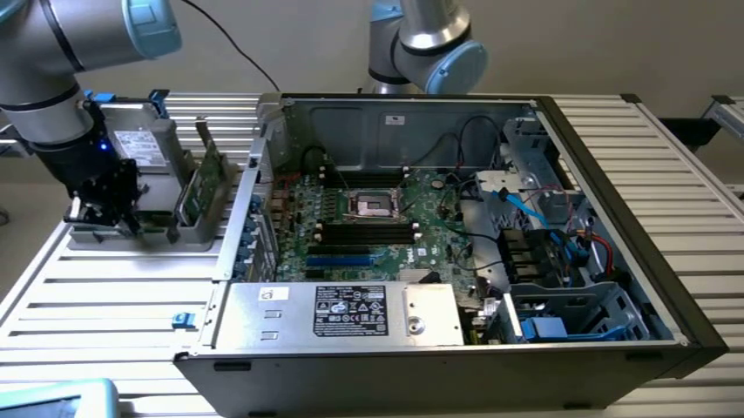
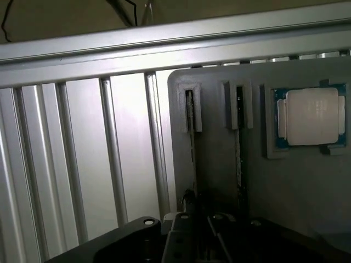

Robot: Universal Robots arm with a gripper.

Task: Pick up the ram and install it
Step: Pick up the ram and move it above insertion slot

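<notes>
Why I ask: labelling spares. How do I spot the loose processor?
At the exterior view's left of the open computer case sits a grey holder. The processor lies flat in its square recess: a silver square, unlike the thin sticks edge-on beside it.

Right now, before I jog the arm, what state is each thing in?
ram: standing on edge in a slot of the gray holder, not lifted.
gripper: low over the ram's near end.
second stick: on edge in the neighbouring slot.
processor: lying flat in the holder's recess.
memory slots: empty.
computer case: open, side panel off.
</notes>
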